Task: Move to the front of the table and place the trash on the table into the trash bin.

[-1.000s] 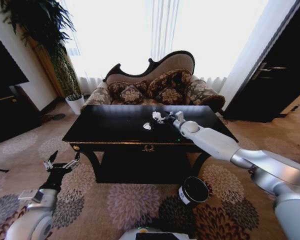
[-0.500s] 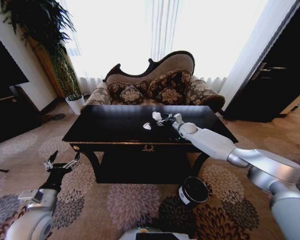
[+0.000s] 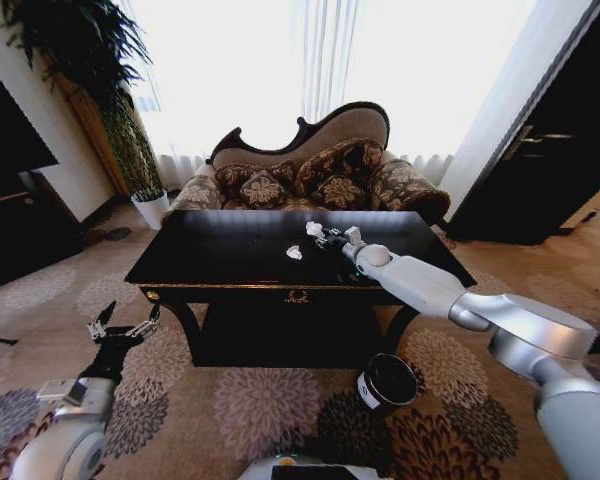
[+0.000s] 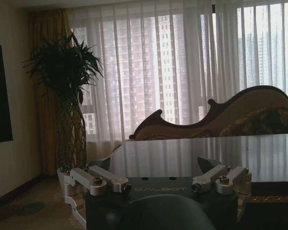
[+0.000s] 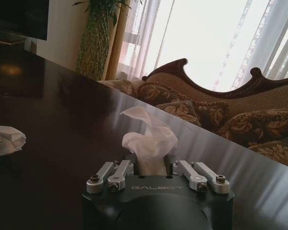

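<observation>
While over table (image 3: 230,262), right pincer (image 5: 151,168) clamps paper lump (image 5: 149,139).

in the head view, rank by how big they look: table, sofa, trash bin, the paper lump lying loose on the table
1. table
2. sofa, though it stands farther back, so unsure
3. trash bin
4. loose paper lump, beside the right claw

The head view looks forward and down from afar; both wrist views look low across the table (image 3: 230,255), sharing the sofa (image 3: 310,170).
</observation>
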Motion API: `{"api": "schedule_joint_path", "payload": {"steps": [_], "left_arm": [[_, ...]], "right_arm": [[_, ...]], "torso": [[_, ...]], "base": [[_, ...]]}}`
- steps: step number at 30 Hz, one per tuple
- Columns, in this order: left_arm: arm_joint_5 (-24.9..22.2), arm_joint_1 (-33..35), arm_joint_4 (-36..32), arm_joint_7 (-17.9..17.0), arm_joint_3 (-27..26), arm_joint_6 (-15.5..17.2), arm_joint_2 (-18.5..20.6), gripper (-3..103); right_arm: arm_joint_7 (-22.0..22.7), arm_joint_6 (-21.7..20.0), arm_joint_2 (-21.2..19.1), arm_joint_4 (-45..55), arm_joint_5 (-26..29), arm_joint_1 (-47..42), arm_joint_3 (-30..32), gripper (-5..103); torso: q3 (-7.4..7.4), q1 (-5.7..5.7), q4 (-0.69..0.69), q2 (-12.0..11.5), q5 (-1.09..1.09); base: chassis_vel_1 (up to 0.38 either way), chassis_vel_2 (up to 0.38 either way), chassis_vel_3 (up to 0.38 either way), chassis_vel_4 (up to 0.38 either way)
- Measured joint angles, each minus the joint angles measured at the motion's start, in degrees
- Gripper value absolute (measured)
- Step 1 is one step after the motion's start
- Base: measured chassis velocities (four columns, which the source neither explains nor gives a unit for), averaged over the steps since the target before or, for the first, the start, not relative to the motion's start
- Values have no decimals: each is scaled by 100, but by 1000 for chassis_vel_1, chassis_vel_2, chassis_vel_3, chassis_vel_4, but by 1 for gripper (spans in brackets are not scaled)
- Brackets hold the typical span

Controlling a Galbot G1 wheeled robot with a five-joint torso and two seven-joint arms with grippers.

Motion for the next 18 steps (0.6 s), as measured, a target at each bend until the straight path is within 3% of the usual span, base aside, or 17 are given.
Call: {"api": "schedule_joint_path", "payload": {"steps": [1, 4, 6, 9, 18], "left_arm": [[0, 0, 0, 0, 0, 0, 0, 100], [0, 0, 0, 0, 0, 0, 0, 100], [0, 0, 0, 0, 0, 0, 0, 100], [0, 0, 0, 0, 0, 0, 0, 100], [0, 0, 0, 0, 0, 0, 0, 100]], "right_arm": [[0, 0, 0, 0, 0, 0, 0, 34], [17, 2, -32, 57, 0, -39, 35, 17], [22, 2, -42, 77, 0, -53, 48, 17], [41, 2, -84, 169, 3, -122, 108, 2], [159, -63, -228, 506, 65, -255, 337, 0]], "torso": [[0, 0, 0, 0, 0], [1, 0, 0, 0, 0], [1, 1, 0, 0, 0], [1, 0, -1, 0, 0], [1, 1, 0, 0, 1]], "base": [[0, 0, 0, 0], [0, 0, 0, 0], [0, 0, 0, 0], [0, 0, 0, 0], [0, 0, 0, 0]]}}
